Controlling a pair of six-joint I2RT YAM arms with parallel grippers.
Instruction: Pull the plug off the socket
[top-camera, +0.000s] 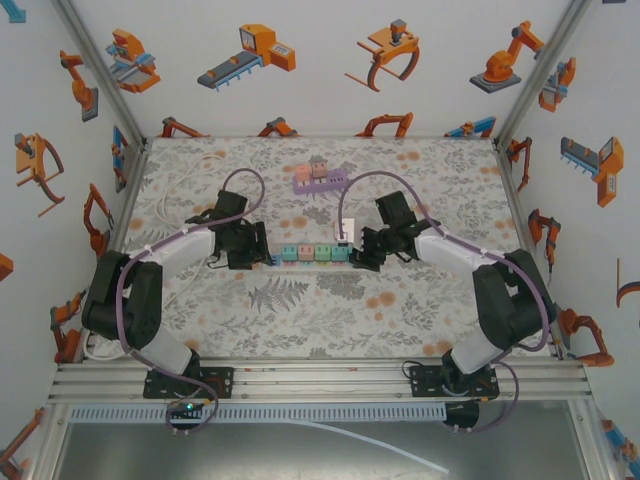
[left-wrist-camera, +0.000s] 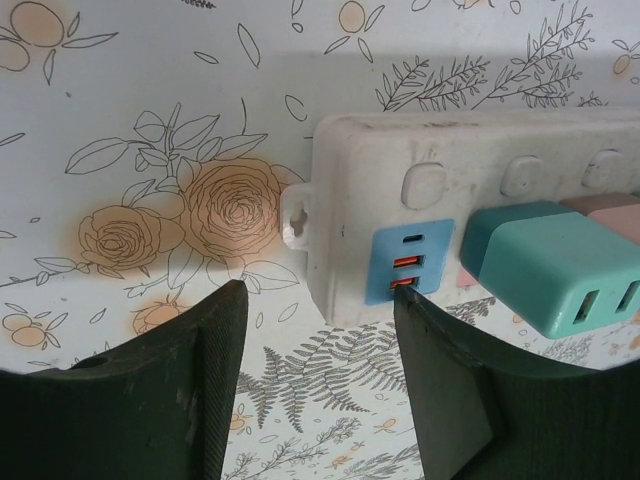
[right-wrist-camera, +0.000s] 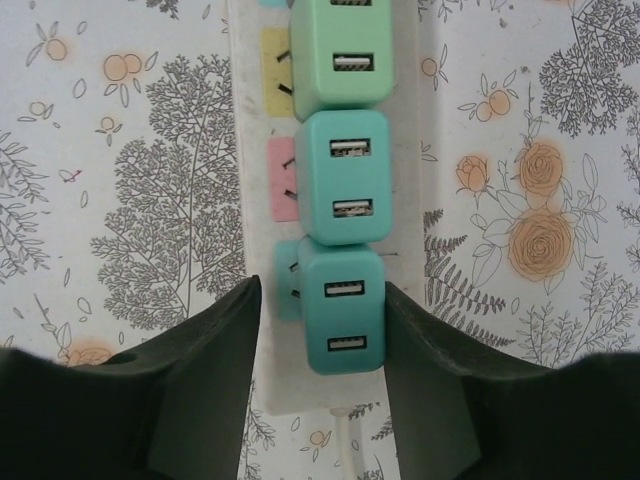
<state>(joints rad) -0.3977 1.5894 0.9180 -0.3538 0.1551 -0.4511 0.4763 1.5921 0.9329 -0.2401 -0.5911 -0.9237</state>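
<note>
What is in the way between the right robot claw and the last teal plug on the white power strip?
Nothing visible. The dark fingers of the right gripper stand on either side of the teal square plug at the cable end of the white plastic power strip. A neighbouring teal plug sits beside it, outside the fingers.

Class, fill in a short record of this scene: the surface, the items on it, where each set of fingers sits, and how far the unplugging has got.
surface: floral table
socket unit: white power strip, lying flat mid-table
plugged in: row of USB chargers, all seated
target: end teal charger
right gripper: fingers on either side of the end teal charger
left gripper: fingers apart at the strip's other end, near the blue USB panel
progress: plug not yet pulled
</note>
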